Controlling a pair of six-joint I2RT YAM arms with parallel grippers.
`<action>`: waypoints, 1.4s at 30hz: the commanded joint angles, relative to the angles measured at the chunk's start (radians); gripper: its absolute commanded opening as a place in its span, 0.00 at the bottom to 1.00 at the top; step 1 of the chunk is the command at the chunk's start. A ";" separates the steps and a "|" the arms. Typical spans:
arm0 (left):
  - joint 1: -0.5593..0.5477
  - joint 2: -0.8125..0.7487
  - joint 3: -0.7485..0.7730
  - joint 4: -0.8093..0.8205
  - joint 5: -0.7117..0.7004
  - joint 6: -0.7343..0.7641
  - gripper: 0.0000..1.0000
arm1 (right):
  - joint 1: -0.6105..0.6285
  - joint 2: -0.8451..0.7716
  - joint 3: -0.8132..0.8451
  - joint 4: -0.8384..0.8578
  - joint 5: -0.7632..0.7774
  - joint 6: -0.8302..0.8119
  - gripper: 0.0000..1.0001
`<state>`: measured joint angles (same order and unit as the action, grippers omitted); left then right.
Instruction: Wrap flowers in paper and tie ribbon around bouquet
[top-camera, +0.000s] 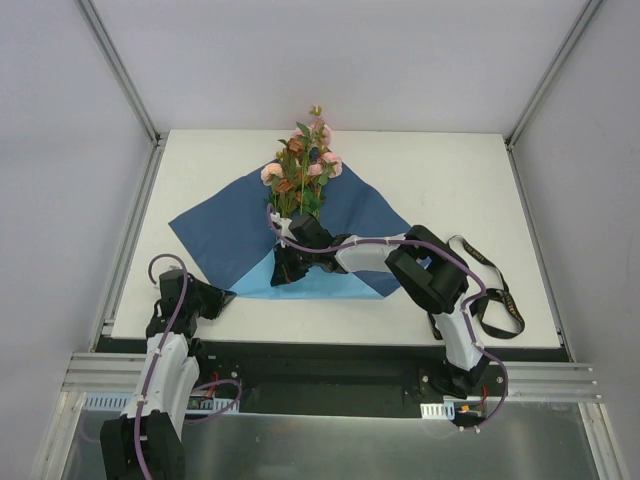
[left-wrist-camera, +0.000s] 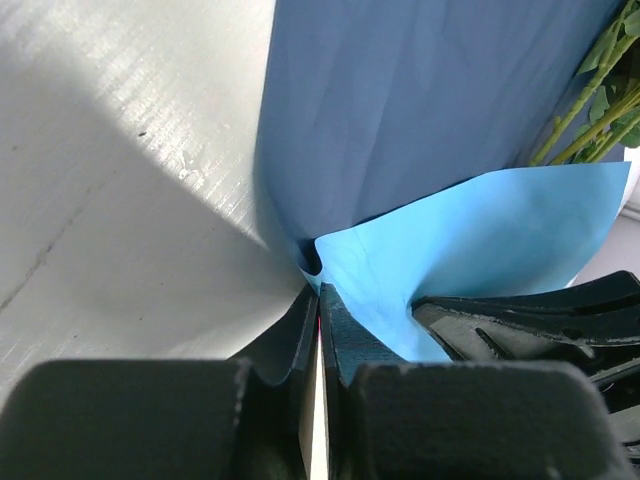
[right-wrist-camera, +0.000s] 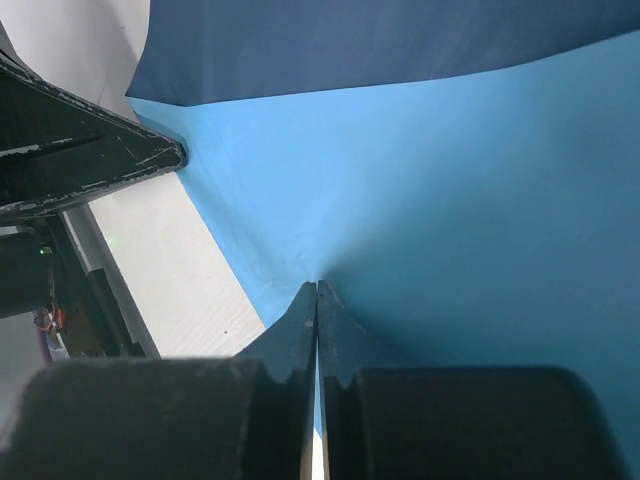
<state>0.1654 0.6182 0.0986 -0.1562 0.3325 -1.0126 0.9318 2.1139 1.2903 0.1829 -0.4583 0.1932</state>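
The left gripper (top-camera: 222, 297) sits low at the near-left of the table (top-camera: 450, 180). Its jaws are pressed together, and in the left wrist view the corner of the paper (top-camera: 225, 235) runs right into the tips of its fingers (left-wrist-camera: 338, 335), so it appears to be pinching that corner. From this claw the sheet spreads ahead and to the right, lying mostly navy face up. A light blue flap is turned over along the near edge, just to the claw's right.

The flowers (top-camera: 305, 165) lie well beyond the left claw, ahead and to its right. The pink and orange blooms stick out past the sheet's far corner, and the green stems run back down the middle of the navy face towards the right claw.

The right gripper (top-camera: 283, 268) reaches in from the right and comes down at the near end of the stems, on the light blue flap. Its jaws are also closed. In the right wrist view the light blue paper puckers to a point exactly at its fingertips (right-wrist-camera: 300, 320), so it grips the paper there.

The black ribbon (top-camera: 508, 295) lies loose on the table, well to the right of the right claw and beside that arm's base, apart from the paper.
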 joint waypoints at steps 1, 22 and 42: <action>0.006 0.008 -0.004 0.044 0.016 0.083 0.00 | -0.001 0.029 0.014 -0.034 -0.006 0.018 0.00; -0.625 0.142 0.374 0.004 -0.406 0.201 0.00 | -0.053 -0.061 -0.103 0.066 -0.074 0.233 0.00; -0.836 0.497 0.570 0.130 -0.334 0.443 0.00 | -0.221 -0.383 -0.388 0.078 -0.108 0.229 0.05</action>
<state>-0.6304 1.0618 0.5983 -0.1009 -0.0399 -0.6483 0.7589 1.8240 0.9783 0.2687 -0.5423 0.4580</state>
